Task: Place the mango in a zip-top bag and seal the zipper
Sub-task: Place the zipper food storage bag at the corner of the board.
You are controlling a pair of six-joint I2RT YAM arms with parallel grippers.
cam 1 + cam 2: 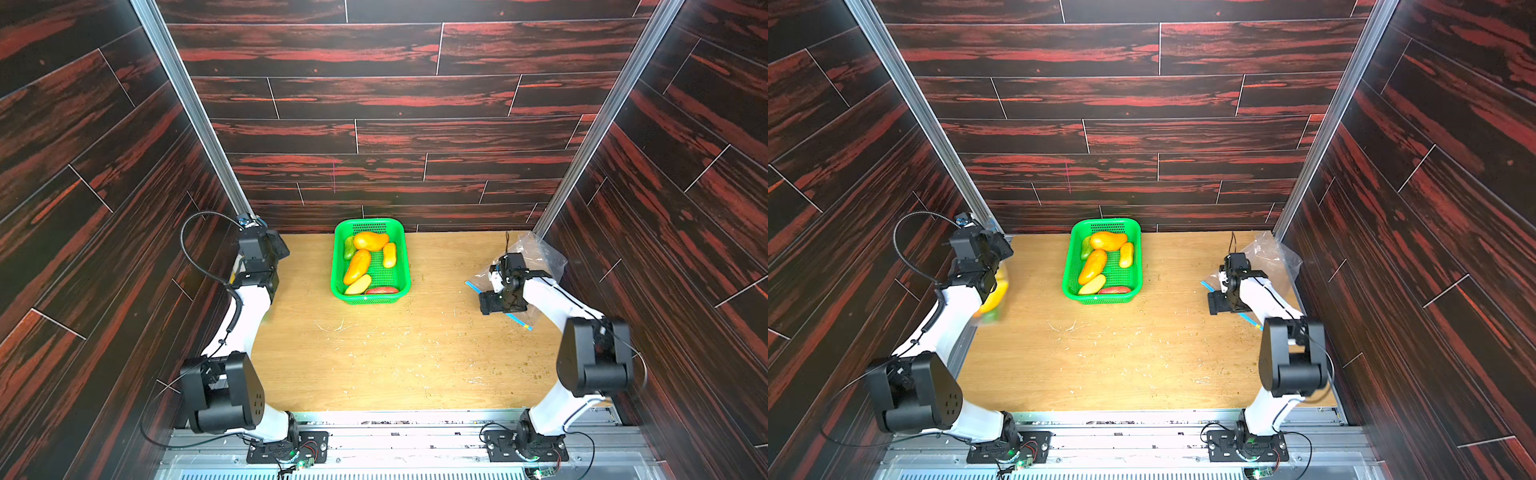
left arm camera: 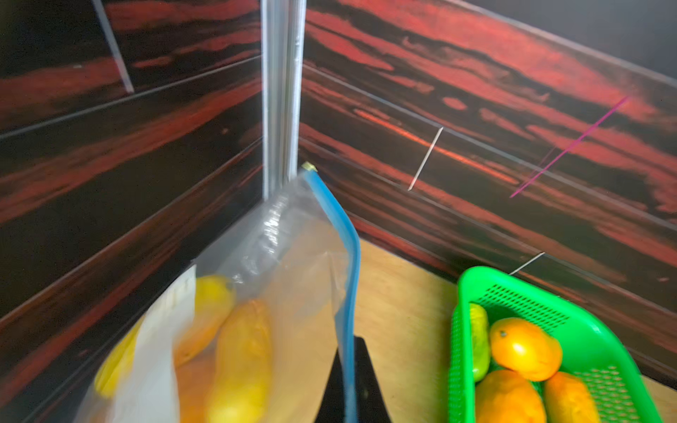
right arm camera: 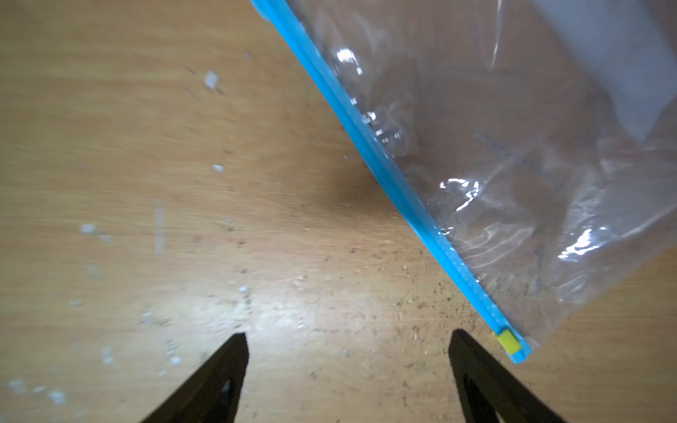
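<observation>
Zip-top bags first: two, both thin clear plastic with a blue zipper strip and a small yellow slider. One, the filled zip-top bag [image 2: 285, 263], is pinched by its strip between the fingers of the left gripper [image 2: 351, 348], jaws fully closed on it. Cannot tell whether its bottom rests on anything. The other, the empty zip-top bag [image 3: 513, 183], lies flat on the scuffed tan wooden table [image 3: 183, 183]. Its zipper strip [image 3: 384, 175] runs just outside one finger of the right gripper [image 3: 348, 351]. Those jaws stand wide, with only bare table between them. The film is likely light, limp and slippery, so take it at the stiffer strip, not the sheet. The loaded bag is probably bottom-heavy and may swing. One green perforated plastic basket [image 1: 370, 221] sits well apart from both sets of fingers. Loose mangoes [image 1: 357, 266], smooth ovals: six in the basket (four orange to yellow, one green, one red). At least two bagged mangoes [image 2: 241, 359]; a white label [image 2: 165, 329] hides the exact count. They are probably firm, weighty and apt to roll, so grip across the narrow middle. Each yellow slider [image 3: 507, 342] is tiny and hard; the empty bag's sits right beside a right fingertip. Cannot tell whether the held bag is sealed.
</observation>
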